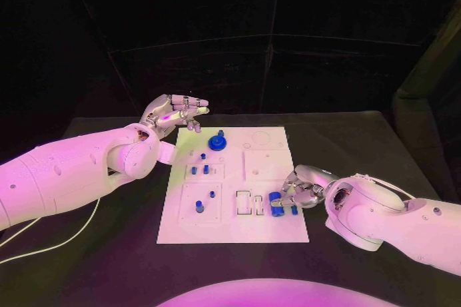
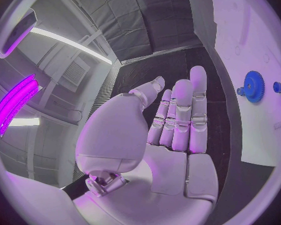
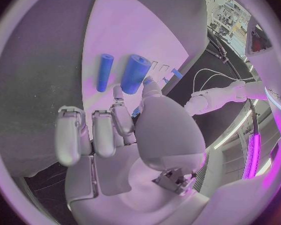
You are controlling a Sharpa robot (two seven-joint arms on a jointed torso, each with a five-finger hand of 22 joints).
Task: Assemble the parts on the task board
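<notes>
Your task board [image 1: 235, 187] lies in the middle of the black worktop [image 1: 365, 140], a white plate with several small recesses. Near its far edge sits a blue gear [image 1: 218, 142], with small blue pegs [image 1: 198, 168] standing in the recesses nearer to you on the board's left half.

Your left hand [image 1: 175, 114] hovers above the worktop just beyond the board's far left corner, palm open, fingers [image 2: 184, 115] stretched out side by side with the thumb apart, holding nothing. In the left wrist view the gear [image 2: 253, 86] lies well clear of that hand.

Your right hand [image 1: 300, 187] is at the board's right edge, low on the near half. Its fingers [image 3: 118, 117] curl down beside a thick blue cylinder [image 3: 135, 74], with a thinner blue pin [image 3: 105, 72] lying just next to it. Whether thumb and finger actually pinch the cylinder I cannot tell; the thumb tip is across its middle.
</notes>
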